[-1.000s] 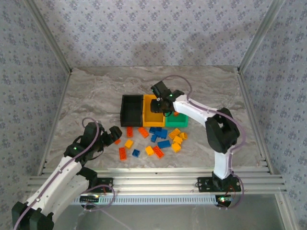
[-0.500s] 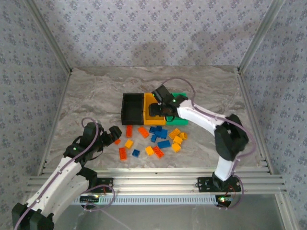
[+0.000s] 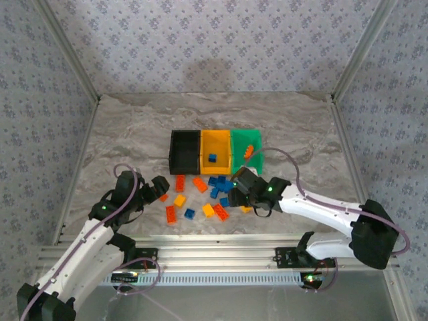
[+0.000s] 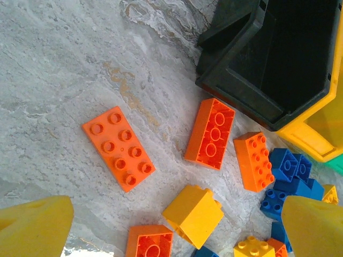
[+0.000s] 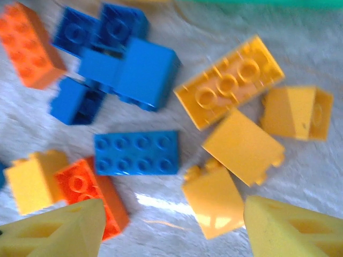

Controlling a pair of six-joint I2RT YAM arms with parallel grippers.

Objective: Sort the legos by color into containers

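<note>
Right arm's yellow fingers (image 5: 53,230) hang spread wide and empty over the crowded heap of small studded plastic bricks (image 5: 136,152) on the marbled counter (image 3: 120,140), just in front of the black plastic bin (image 3: 184,152), the yellow-orange bin (image 3: 215,144) holding one blue brick (image 3: 212,158), and the green bin (image 3: 242,139). Left arm's fingers (image 4: 32,225), open too, hover near a flat red-orange brick (image 4: 119,148).

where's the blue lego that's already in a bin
In the top external view the blue lego lies inside the yellow-orange bin, the middle of three, with the black bin on its left and the green bin on its right.
</note>
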